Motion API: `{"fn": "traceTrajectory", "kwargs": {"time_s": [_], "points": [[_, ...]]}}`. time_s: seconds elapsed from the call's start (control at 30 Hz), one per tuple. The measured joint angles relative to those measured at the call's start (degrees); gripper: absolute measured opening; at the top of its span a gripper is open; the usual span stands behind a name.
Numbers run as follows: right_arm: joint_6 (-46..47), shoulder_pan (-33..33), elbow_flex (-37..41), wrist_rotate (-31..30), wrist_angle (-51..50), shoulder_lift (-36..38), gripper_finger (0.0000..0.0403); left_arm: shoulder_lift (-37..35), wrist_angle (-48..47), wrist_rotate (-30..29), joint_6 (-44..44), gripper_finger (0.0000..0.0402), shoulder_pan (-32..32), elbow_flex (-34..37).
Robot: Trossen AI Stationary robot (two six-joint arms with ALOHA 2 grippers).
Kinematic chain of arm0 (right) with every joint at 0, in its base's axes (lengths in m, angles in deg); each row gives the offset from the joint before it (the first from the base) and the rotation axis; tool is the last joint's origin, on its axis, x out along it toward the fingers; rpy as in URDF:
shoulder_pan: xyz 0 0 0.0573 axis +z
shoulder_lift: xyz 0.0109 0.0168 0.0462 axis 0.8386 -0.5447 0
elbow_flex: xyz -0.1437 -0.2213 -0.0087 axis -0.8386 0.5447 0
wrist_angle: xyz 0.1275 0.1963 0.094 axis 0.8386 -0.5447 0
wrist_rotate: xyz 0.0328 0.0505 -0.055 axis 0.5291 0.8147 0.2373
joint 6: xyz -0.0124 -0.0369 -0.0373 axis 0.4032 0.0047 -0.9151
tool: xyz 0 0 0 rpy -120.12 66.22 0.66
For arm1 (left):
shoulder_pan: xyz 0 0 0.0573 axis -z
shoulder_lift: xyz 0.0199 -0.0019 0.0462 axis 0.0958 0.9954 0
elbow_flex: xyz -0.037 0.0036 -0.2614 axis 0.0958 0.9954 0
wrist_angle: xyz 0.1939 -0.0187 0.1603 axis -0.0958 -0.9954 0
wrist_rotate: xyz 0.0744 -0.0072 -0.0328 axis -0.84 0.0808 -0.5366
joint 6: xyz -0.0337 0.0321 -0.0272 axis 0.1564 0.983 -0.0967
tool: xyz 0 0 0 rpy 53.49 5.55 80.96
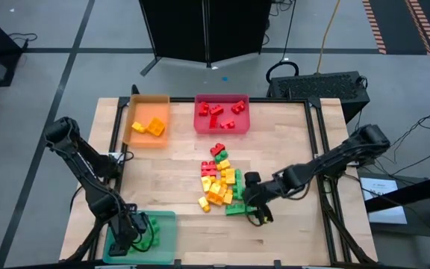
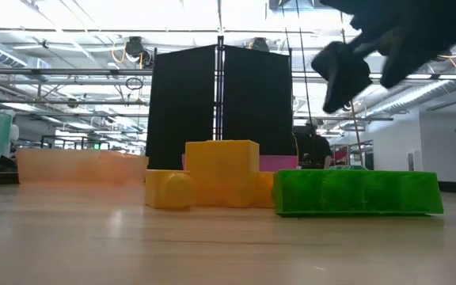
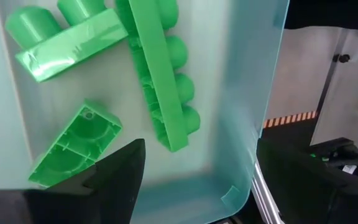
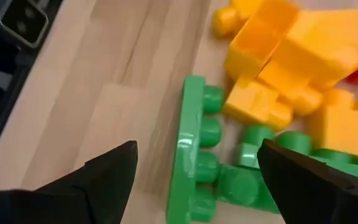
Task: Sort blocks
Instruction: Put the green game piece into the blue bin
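So the left gripper (image 1: 142,233) is down at the near-left corner of the table (image 1: 170,179), hanging over the teal tray (image 1: 166,246). Its fingers (image 3: 120,171) are spread apart with nothing between them. Under it, in the left wrist view, three green bricks lie loose on the tray floor: a long green brick (image 3: 160,74) tipped on its side with the studs pointing sideways, a shorter green brick (image 3: 67,37) next to it, and a third green brick (image 3: 73,146) flipped so its hollow underside faces the camera.

The right gripper (image 1: 258,213) reaches in from the right and hovers at the near edge of the mixed pile (image 1: 221,183) in the middle of the table. Its fingers (image 4: 104,177) are wide apart too, gripping nothing, and a long green block (image 4: 191,149) lies on the wood right below the gap between them, studs facing the pile. Yellow-orange blocks (image 4: 291,50) sit just past it, touching more green ones, and a bit of red shows at the edge. From the low view, that long green block lies flat on the table with a yellow-orange block (image 2: 220,170) just behind it.

At the far side, the orange tray (image 1: 149,119) holds a couple of yellow-orange bricks, and the red tray (image 1: 221,101) next to it holds several red bricks. The pile itself still has red, yellow-orange and green all mixed.
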Motion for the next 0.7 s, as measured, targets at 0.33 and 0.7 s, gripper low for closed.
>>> {"fn": "traceTrajectory", "kwargs": {"time_s": [0.33,0.7], "points": [[3.25,2.31,-0.02,-0.72,1.64,-7.72,0.0322,0.0,-0.07,-3.32,-3.03,0.0311,0.0,-0.04],[11.93,2.25,-0.33,-4.02,1.02,-15.55,0.0322,0.0,-0.35,-3.91,-3.08,0.0311,-0.31,-0.04]]}}
